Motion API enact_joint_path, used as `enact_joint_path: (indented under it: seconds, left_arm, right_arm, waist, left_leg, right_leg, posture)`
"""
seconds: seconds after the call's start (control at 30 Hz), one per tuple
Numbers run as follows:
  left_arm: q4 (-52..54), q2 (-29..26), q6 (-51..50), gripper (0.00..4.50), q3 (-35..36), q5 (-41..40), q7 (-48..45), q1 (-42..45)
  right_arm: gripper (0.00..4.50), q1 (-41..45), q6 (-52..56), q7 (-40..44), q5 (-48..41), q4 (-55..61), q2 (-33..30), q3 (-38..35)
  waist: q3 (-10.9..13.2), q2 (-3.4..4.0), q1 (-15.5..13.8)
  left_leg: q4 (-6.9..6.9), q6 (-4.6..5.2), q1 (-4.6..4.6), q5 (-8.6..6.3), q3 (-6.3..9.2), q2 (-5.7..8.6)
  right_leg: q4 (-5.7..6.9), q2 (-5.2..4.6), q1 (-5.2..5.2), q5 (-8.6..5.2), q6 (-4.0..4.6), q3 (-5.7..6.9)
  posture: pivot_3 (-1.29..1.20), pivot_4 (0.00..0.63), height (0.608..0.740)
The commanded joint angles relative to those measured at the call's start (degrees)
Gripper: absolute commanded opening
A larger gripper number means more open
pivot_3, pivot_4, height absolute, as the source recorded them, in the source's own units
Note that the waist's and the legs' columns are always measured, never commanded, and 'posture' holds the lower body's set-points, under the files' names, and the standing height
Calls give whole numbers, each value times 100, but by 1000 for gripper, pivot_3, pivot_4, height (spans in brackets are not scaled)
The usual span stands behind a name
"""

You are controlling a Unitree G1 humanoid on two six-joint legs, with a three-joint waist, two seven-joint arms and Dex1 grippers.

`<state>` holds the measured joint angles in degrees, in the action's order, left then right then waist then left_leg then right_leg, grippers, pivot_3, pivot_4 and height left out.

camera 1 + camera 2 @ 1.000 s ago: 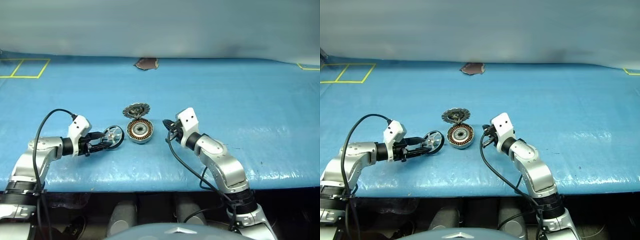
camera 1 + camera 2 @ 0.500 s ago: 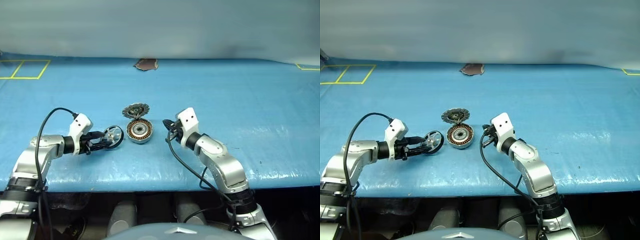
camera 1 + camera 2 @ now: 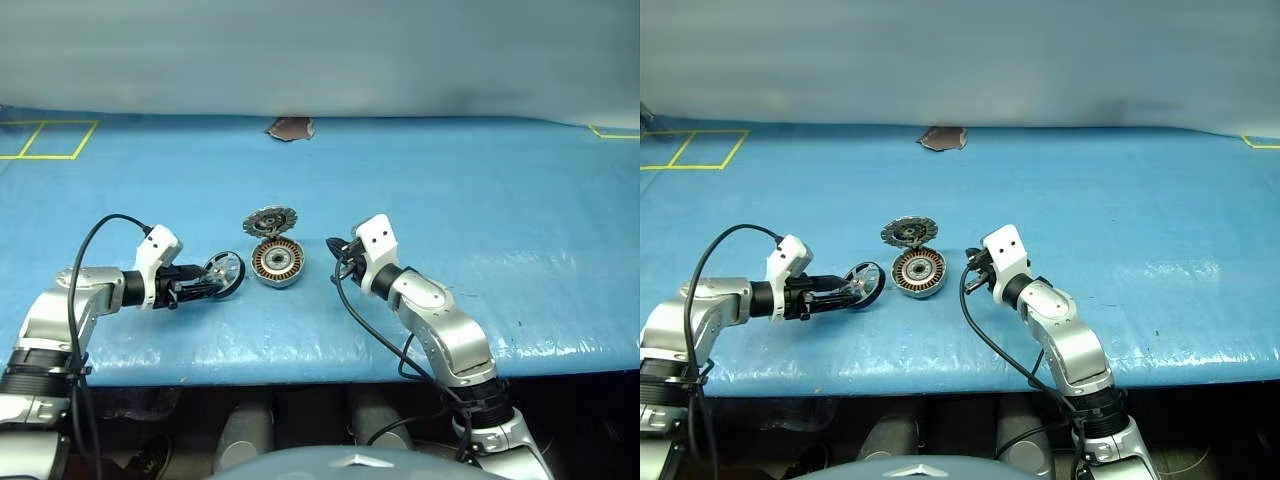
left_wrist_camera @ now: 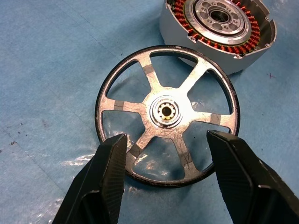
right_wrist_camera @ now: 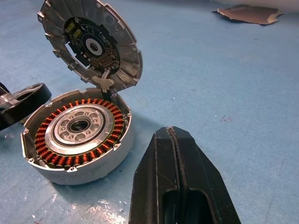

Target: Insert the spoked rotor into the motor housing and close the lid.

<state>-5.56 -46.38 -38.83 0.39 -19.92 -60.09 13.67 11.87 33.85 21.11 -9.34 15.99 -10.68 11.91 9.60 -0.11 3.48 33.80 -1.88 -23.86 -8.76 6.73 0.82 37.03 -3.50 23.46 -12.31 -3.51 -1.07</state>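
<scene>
Change: spoked rotor (image 4: 167, 121) sits about where it did a second ago; left wrist has hardly moved.
Left gripper (image 4: 164, 156): fingers (image 4: 110, 161) part open at the rotor's dark rim, one at each side.
Rotor position: just left of the motor housing (image 3: 278, 262), apart from it.
Motor housing: on the blue table cover (image 3: 480, 200), copper windings exposed.
Lid (image 5: 91, 44): hinged open at the housing's far edge, standing tilted.
Right gripper (image 5: 175, 154): fingers together, empty, just right of the housing.
</scene>
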Motion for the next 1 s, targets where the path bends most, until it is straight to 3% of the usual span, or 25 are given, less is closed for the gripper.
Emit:
enact_joint_path:
  seconds: [0.03, 0.1, 0.53, 0.77, 1.0]
  left_arm:
    - [-182, 73, -390, 2945, 267, -251, 100, 111]
    - [-246, 164, -606, 2945, 427, -401, 212, 222]
    - [-126, -140, -422, 2945, -241, 182, 202, 157]
    - [-85, -149, -324, 1406, -355, 306, 188, 172]
    - [-68, -98, -19, 1405, -232, 271, 137, 106]
  right_arm:
    - [0, -21, -153, -34, 14, 91, 41, -10]
    - [0, -34, -168, -47, 14, 93, 45, -15]
    - [0, -31, -229, -88, 44, 65, 59, -13]
    - [0, -18, -233, -102, 38, 59, 62, -26]
    - [0, -17, -229, -92, 37, 64, 54, -22]
  waist:
    - [0, 0, -2]
    - [1, -2, -7]
    - [0, -3, -4]
    - [-2, 2, -12]
    - [-2, 2, -13]
  left_leg:
    - [0, 0, 0, 0, 0, 0]
    - [1, 0, -1, 0, 0, -1]
    - [0, -1, 0, 0, -4, -2]
    - [-2, -2, 1, -2, -6, -2]
    - [0, -2, 0, -2, -6, -3]
  right_leg:
    - [0, 0, 0, 0, 0, 0]
    - [1, 0, 0, 0, 0, 1]
    - [1, 0, 2, 0, 0, 0]
    - [-1, -2, 2, 0, 1, 0]
    - [-1, -2, 2, 0, 0, 0]
  posture:
    - [0, 150, 740]
    - [0, 150, 740]
    - [0, 150, 740]
    - [0, 150, 740]
    - [0, 150, 740]
